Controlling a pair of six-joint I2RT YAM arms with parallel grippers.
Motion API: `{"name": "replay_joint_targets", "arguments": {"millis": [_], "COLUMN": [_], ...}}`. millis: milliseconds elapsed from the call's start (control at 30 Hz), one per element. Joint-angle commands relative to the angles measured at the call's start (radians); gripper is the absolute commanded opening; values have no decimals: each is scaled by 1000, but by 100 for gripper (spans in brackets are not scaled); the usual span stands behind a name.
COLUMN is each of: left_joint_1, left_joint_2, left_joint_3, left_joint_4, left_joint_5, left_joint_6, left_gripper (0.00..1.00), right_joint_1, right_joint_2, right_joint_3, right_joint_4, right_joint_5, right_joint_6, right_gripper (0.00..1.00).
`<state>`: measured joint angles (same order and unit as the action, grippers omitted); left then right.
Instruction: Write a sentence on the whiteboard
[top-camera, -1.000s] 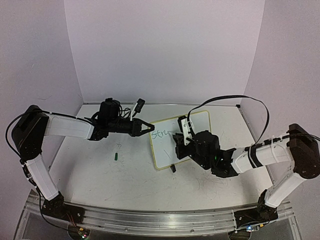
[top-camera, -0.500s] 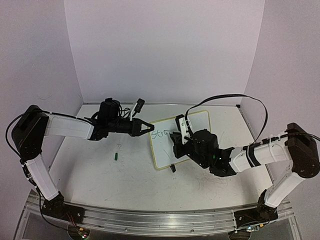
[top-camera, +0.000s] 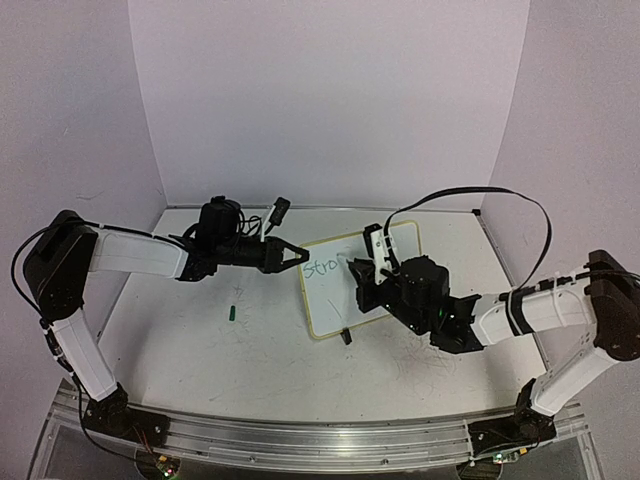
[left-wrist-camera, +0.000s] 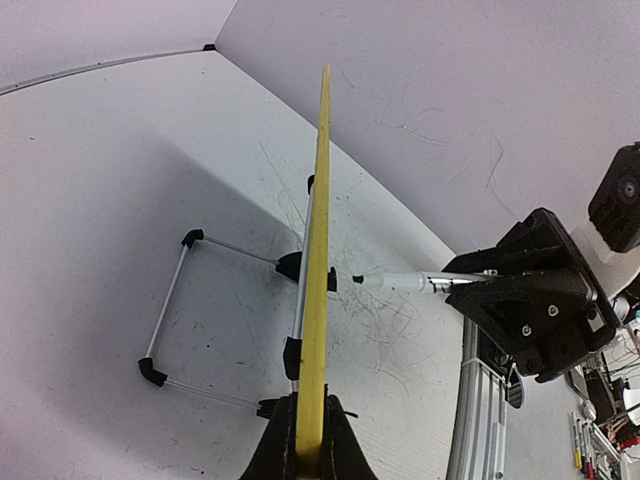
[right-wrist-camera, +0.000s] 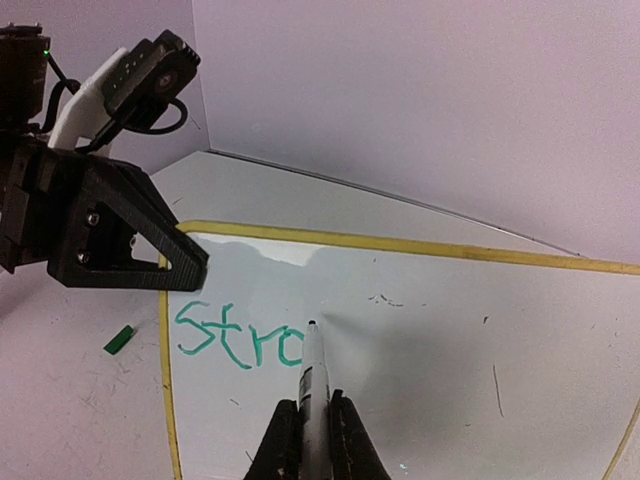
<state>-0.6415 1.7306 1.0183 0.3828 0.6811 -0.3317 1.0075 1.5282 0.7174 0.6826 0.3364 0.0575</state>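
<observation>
In the last second my right gripper (right-wrist-camera: 310, 418), pinched narrow on the marker (right-wrist-camera: 313, 365), has risen a little at the whiteboard (top-camera: 325, 300). The sentence (right-wrist-camera: 238, 340) now reads "Stro" with the "o" finished, and the tip is just at 3 o'clock of that letter. My left gripper (top-camera: 296, 255) has not moved and stays clamped on the yellow frame at the board's 9 o'clock edge, keeping it steady near the middle of the table (top-camera: 200, 350). I judge that only the first letters are done, so most of the writing remains.
</observation>
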Motion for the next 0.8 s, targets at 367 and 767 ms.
{"name": "replay_joint_targets", "arguments": {"millis": [367,767], "left_joint_1": [3,3], "left_joint_2": [-34,-40], "left_joint_3": [22,20], "left_joint_4": [28,28], "left_joint_5": [3,5], "left_joint_6": [28,28], "left_gripper": [0,0], "right_joint_1": [-13,-16], "right_joint_2": [25,51], "right_joint_3": [43,61], "right_joint_4": [24,23], "right_joint_5": [17,24], "right_joint_6": [-20,-25], "right_gripper": [0,0]}}
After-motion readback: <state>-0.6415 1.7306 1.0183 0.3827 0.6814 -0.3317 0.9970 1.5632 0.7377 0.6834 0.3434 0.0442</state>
